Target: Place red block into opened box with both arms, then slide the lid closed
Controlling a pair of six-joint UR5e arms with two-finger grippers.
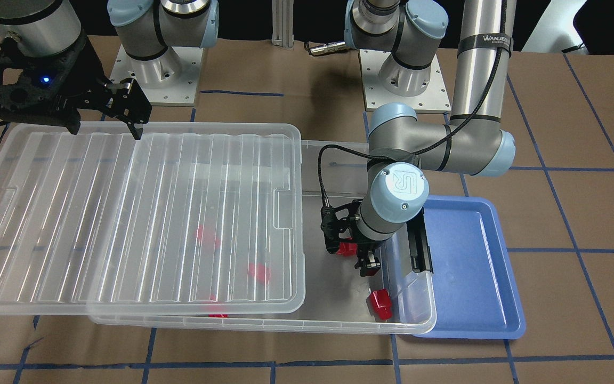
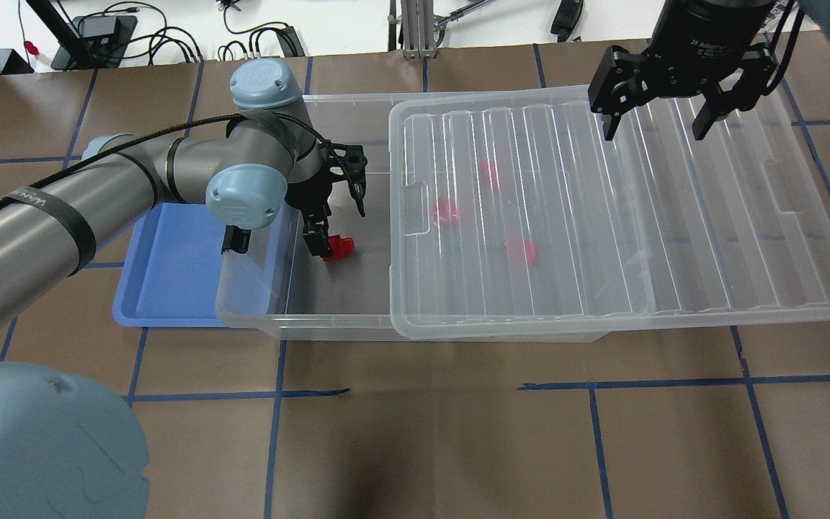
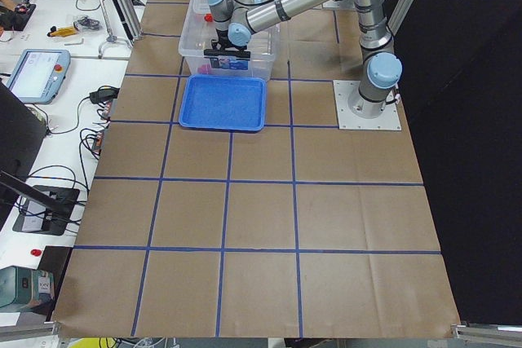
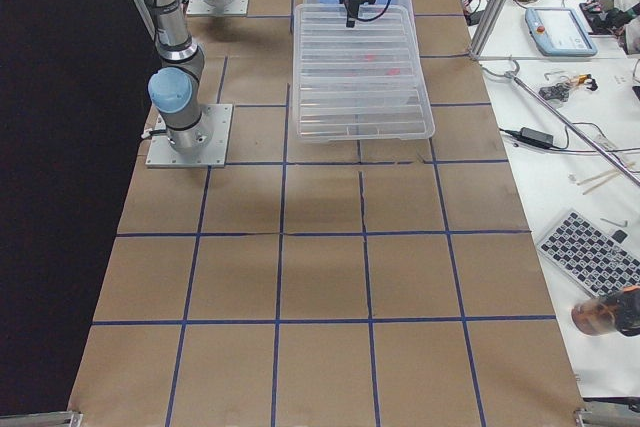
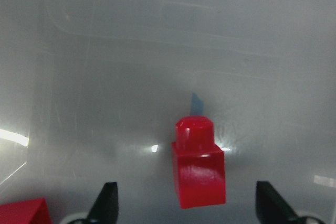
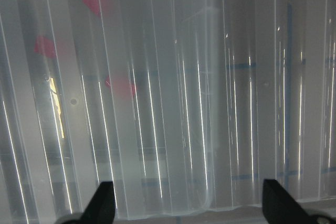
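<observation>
My left jaws are hanging apart over the glossy red plastic block (image 5: 199,169) inside the clear plastic box (image 2: 314,326) (centre-left overhead). My right jaws, apart, are hovering over the ridged translucent lid (image 2: 602,216), ready to slide it.

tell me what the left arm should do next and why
Probably lift the left gripper straight up out of the box. It is open and the red block lies free on the box floor below it, so the drop looks done. It also stands in the way of the lid, which the open right gripper hovers over.
</observation>
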